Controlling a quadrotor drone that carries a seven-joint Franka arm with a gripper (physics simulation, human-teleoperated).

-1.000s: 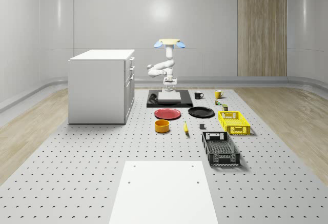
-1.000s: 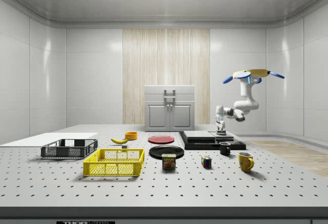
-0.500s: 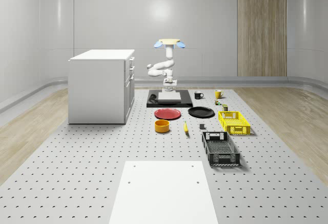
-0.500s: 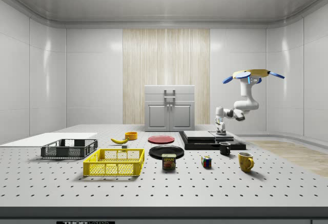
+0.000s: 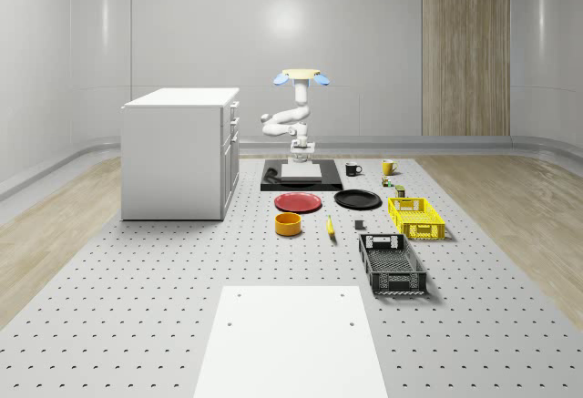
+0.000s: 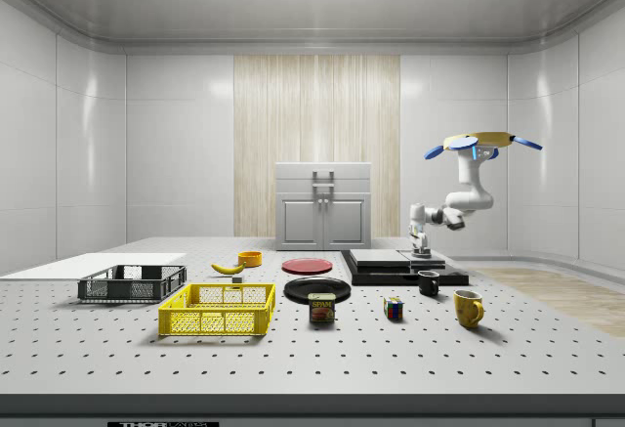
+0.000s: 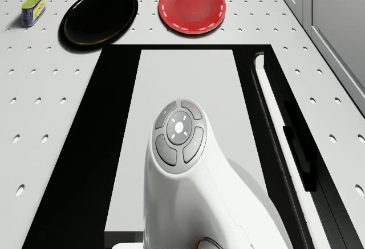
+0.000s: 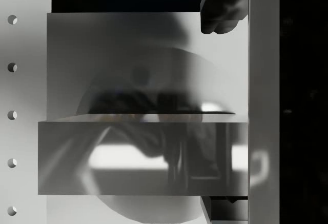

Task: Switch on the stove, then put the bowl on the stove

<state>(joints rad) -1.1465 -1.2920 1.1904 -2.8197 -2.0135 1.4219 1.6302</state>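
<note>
So the drone [image 5: 301, 76] is hovering up above the far end of the stove [image 5: 301, 177], the flat black slab with the pale plate in the middle, and its arm [image 6: 459, 204] hangs down and bends so the claw [image 6: 421, 247] sits right at the stove's edge, on the side view's right part of the slab. Honestly can't tell if the claw is spread or pressed together, it's too hard to make out. The orange bowl [image 5: 289, 224] is sitting on the bench [image 5: 137, 270] well apart from the stove, on the near side of the red plate [image 5: 299, 202] in the whole-scene view, with the banana [image 5: 330, 227] just to its right there. Black plate [image 5: 357, 199] is beside the red one. From the drone's own camera you get the arm's white wrist over the stove's pale plate, red plate [image 7: 191, 7] and black plate [image 7: 99, 16] past it.
</note>
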